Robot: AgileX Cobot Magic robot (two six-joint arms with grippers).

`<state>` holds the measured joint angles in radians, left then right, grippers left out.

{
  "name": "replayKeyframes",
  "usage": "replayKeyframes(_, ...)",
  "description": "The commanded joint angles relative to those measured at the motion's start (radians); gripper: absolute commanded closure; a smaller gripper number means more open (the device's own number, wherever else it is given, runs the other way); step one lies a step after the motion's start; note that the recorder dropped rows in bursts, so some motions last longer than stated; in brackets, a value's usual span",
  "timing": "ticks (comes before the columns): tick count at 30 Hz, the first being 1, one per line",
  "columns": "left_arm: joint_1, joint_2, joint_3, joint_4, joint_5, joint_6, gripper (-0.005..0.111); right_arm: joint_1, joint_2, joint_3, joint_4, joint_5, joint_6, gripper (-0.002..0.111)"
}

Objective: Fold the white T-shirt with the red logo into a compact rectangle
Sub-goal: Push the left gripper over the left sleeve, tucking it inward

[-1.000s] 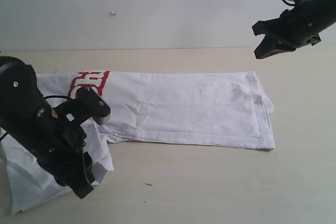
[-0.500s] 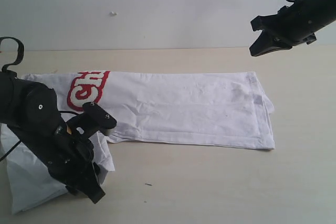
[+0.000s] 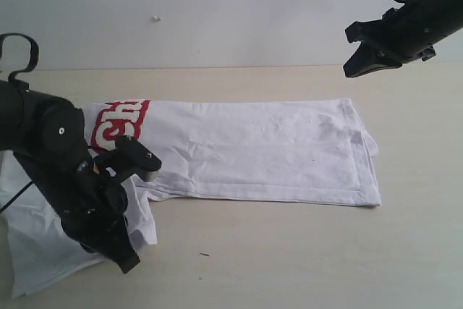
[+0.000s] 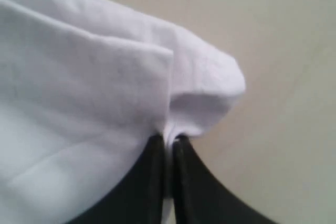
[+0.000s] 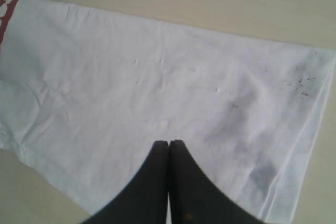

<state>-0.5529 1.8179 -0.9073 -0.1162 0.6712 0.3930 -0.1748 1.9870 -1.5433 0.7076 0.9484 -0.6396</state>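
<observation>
The white T-shirt [image 3: 260,150] lies on the table as a long folded band, its red logo [image 3: 119,124] showing at the left end. A loose flap of it [image 3: 43,244] spreads toward the front left corner. My left gripper [image 3: 129,262] sits low on that flap and is shut on a pinched fold of the white T-shirt [image 4: 199,103]; the left gripper [image 4: 168,139] has cloth squeezed between its black fingers. My right gripper [image 3: 356,63] hangs shut and empty above the shirt's far right end. In the right wrist view, the right gripper [image 5: 169,142] looks down on the shirt [image 5: 157,87].
The pale wooden table [image 3: 304,251] extends in front of and to the right of the shirt. A plain white wall [image 3: 217,12] runs along the back. A small dark speck lies on the table near the front.
My left gripper closed on a fold of the shirt's lower flap and shifted slightly. The logo end of the shirt slid a little. The right arm stayed nearly still.
</observation>
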Motion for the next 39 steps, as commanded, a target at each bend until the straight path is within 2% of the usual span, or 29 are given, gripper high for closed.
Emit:
replayKeyframes(1,-0.007,-0.056,-0.075,0.085,0.134,-0.008,0.107,0.001,-0.007,0.003,0.012,0.000,-0.013,0.108)
replayKeyframes(8,-0.007,-0.088,-0.185,0.245,0.149,0.053,0.107,0.001,-0.007,0.003,0.012,0.000,-0.013,0.108)
replayKeyframes(14,-0.007,-0.077,-0.189,0.458,-0.004,0.206,0.107,0.001,-0.007,0.003,0.011,0.015,-0.013,0.108)
replayKeyframes(20,-0.007,-0.037,-0.189,0.590,-0.198,0.220,0.106,0.001,-0.001,0.003,0.011,0.015,-0.013,0.108)
replayKeyframes(22,-0.007,-0.016,-0.189,0.630,-0.262,0.220,0.101,0.001,0.006,0.003,0.011,0.015,-0.013,0.108)
replayKeyframes(23,-0.005,0.002,-0.189,0.657,-0.295,0.220,0.093,0.001,0.015,0.003,0.011,0.017,-0.013,0.108)
replayKeyframes(28,0.013,0.037,-0.189,0.739,-0.332,0.168,0.070,0.001,0.033,0.003,-0.005,0.015,-0.013,0.108)
replayKeyframes(29,0.022,0.041,-0.189,0.755,-0.338,0.149,0.069,0.001,0.036,0.003,-0.012,0.009,-0.013,0.108)
replayKeyframes(31,0.035,0.043,-0.189,0.785,-0.349,0.095,0.069,0.001,0.035,0.003,-0.012,0.004,-0.013,0.108)
replayKeyframes(33,0.051,0.041,-0.189,0.843,-0.367,-0.037,0.069,0.001,0.035,0.003,-0.012,0.002,-0.013,0.108)
replayKeyframes(35,0.056,0.041,-0.189,0.833,-0.345,-0.191,0.069,0.001,0.035,0.003,-0.012,0.002,-0.013,0.108)
replayKeyframes(37,0.056,0.048,-0.189,0.734,-0.268,-0.241,0.076,0.001,0.035,0.003,-0.012,0.002,-0.013,0.108)
replayKeyframes(38,0.056,0.065,-0.189,0.697,-0.207,-0.213,0.089,0.001,0.035,0.003,-0.012,0.002,-0.013,0.108)
replayKeyframes(39,0.063,0.075,-0.189,0.697,-0.192,-0.213,0.095,0.001,0.035,0.003,-0.012,0.002,-0.013,0.108)
